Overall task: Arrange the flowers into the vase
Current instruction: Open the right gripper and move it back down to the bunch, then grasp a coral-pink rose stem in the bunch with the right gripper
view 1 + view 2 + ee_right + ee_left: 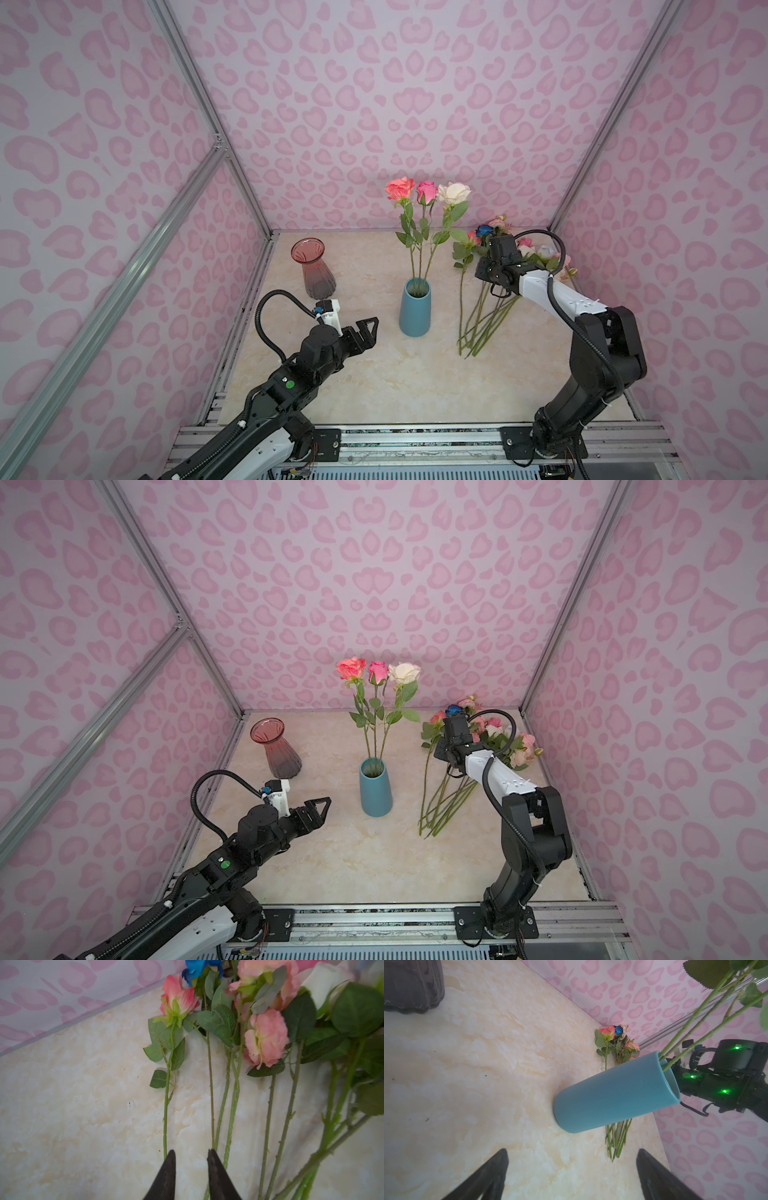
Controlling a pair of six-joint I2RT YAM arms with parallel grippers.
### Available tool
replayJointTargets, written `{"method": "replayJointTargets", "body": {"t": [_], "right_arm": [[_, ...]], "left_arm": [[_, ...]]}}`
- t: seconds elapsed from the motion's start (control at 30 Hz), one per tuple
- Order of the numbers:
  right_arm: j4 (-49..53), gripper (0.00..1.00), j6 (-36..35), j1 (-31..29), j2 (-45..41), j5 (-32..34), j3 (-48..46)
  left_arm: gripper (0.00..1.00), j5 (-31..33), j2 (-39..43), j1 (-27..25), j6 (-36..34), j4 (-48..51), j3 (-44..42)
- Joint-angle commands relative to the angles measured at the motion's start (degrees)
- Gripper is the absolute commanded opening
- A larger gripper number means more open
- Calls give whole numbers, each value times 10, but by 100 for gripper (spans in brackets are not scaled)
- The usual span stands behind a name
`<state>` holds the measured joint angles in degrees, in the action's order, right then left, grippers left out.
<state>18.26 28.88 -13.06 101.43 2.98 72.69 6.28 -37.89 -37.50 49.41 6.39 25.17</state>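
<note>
The blue vase (415, 311) (376, 791) (612, 1093) stands mid-table and holds three flowers: coral (401, 189), pink (427, 191) and cream (454, 193). More flowers lie in a pile (478, 316) (440, 804) on the table to its right, blooms toward the back wall. My right gripper (191, 1151) (496, 291) hangs over the pile's stems. Its jaws are slightly parted with only bare table between them. The coral rose's stem (166, 1115) runs just outside one fingertip. My left gripper (572, 1153) (370, 328) is wide open and empty, left of the vase.
A red glass vase (316, 270) (276, 750) (411, 985) stands empty at the back left. Pink patterned walls close in the table on three sides. The pile lies close to the right wall (665, 249).
</note>
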Motion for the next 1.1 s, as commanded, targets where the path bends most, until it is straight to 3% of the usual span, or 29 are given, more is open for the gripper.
{"method": "replayJointTargets", "body": {"t": [0.0, 0.17, 0.57, 0.83, 1.07], "right_arm": [[34, 28, -1, 3, 52, -16, 37], [42, 30, -10, -12, 116, -64, 92], [90, 32, -5, -30, 232, -40, 194], [84, 17, -6, -31, 238, -38, 193], [-9, 5, -8, -32, 156, -53, 110]], "left_arm": [[97, 8, 11, 1, -1, 0, -4], [97, 13, 15, 1, -5, 3, -3], [98, -6, -18, 1, -18, -3, 15], [97, 0, -22, 1, -24, -1, 18], [98, 1, -21, 1, -26, 0, 20]]}}
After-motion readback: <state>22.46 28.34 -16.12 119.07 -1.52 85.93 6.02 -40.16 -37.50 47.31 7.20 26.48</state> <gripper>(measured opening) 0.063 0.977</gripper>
